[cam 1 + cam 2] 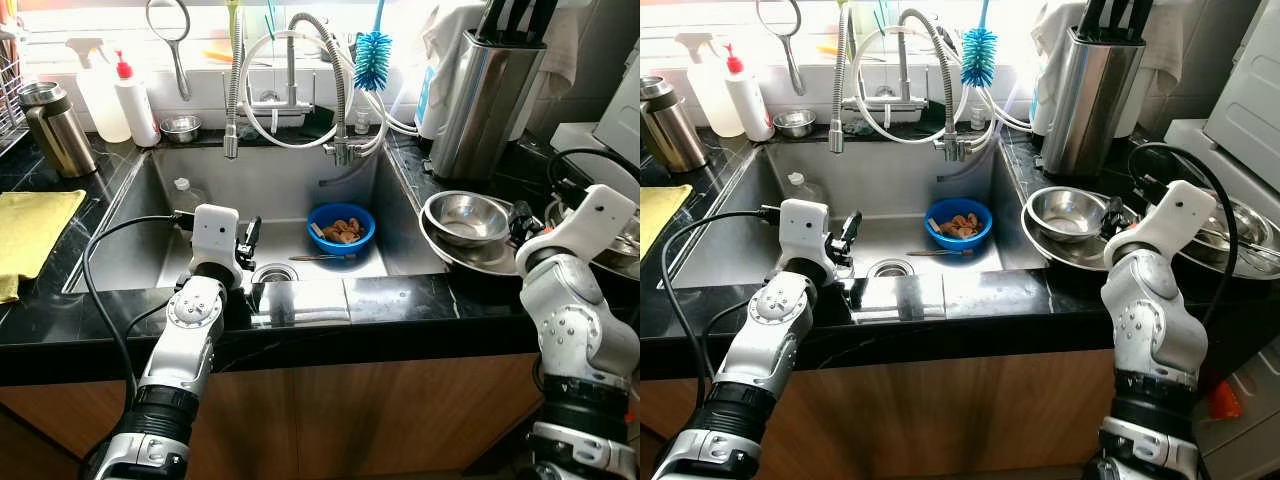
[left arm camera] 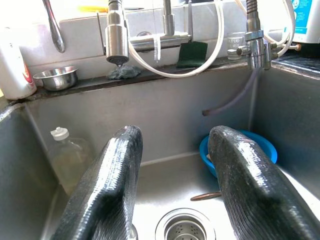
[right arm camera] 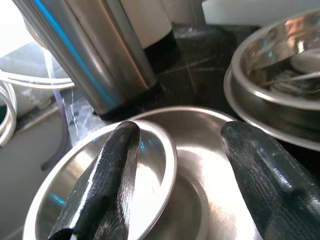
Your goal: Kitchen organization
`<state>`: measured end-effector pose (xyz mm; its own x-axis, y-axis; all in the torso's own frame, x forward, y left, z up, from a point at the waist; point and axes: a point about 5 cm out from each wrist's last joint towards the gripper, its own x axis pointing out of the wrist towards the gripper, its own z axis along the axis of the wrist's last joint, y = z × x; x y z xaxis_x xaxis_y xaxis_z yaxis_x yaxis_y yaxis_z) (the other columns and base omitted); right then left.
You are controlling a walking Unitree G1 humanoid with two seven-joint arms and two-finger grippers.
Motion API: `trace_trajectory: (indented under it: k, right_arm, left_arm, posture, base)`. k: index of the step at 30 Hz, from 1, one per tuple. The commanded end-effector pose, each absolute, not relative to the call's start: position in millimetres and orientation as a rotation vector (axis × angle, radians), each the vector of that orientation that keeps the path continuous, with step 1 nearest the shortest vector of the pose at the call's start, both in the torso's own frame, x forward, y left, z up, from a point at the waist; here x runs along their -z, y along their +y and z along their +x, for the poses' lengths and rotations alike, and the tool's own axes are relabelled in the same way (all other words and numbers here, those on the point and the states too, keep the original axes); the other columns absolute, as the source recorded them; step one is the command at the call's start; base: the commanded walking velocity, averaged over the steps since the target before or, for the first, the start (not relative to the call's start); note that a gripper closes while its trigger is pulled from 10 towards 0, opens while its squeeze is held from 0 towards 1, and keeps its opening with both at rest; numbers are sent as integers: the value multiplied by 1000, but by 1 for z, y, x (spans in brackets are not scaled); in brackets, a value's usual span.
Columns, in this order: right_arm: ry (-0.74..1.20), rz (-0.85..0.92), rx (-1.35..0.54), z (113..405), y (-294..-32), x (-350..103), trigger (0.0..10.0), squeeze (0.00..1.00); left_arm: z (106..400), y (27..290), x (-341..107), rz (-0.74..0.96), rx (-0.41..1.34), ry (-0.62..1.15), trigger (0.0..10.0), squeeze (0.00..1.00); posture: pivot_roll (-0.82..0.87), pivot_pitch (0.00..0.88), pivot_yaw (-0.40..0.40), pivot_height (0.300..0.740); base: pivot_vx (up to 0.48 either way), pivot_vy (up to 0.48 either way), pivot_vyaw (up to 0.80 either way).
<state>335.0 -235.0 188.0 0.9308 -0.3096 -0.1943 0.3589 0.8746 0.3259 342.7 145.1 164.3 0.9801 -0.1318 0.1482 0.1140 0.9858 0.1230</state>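
Observation:
A blue bowl [image 1: 341, 227] with brown food scraps sits in the steel sink [image 1: 290, 180], with a spoon [image 1: 322, 258] lying in front of it near the drain [image 1: 273, 273]. My left gripper [image 1: 249, 237] hovers open over the sink's front left, above the drain, fingers [image 2: 107, 185] pointing toward the back wall. Stacked steel bowls [image 1: 466, 222] rest on the black counter to the right of the sink. My right gripper [image 1: 520, 222] hangs open just above their right rim, one of its fingers [image 3: 105, 180] over the smaller bowl [image 3: 100, 175].
A plastic bottle [image 1: 186, 195] stands in the sink's left side. A knife block [image 1: 485, 90], more steel dishes [image 3: 280, 75], a spring faucet [image 1: 232, 100], blue brush [image 1: 372, 58], spray bottles [image 1: 120, 95], a thermos [image 1: 52, 128] and a yellow cloth [image 1: 30, 235] surround the sink.

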Motion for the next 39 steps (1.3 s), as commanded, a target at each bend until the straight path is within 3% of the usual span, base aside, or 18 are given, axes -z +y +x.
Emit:
trace_trajectory:
  k: [1,26,39]
  right_arm:
    - [156,344,319,342,-233,-189,10000,0]
    - [174,406,224,366,-211,-185,10000,0]
    - [117,457,295,369,-221,-196,10000,0]
  left_arm:
    - [345,142,-171,132,134,-181,10000,0]
    - [346,141,-171,148,143,-183,10000,0]
    - [345,141,-172,154,149,-187,10000,0]
  posture:
    - [-59,34,-5,740]
    - [-56,43,2,740]
    - [-52,40,-1,740]
  base:
    - [0,0,0]
    - [0,0,0]
    - [0,0,0]
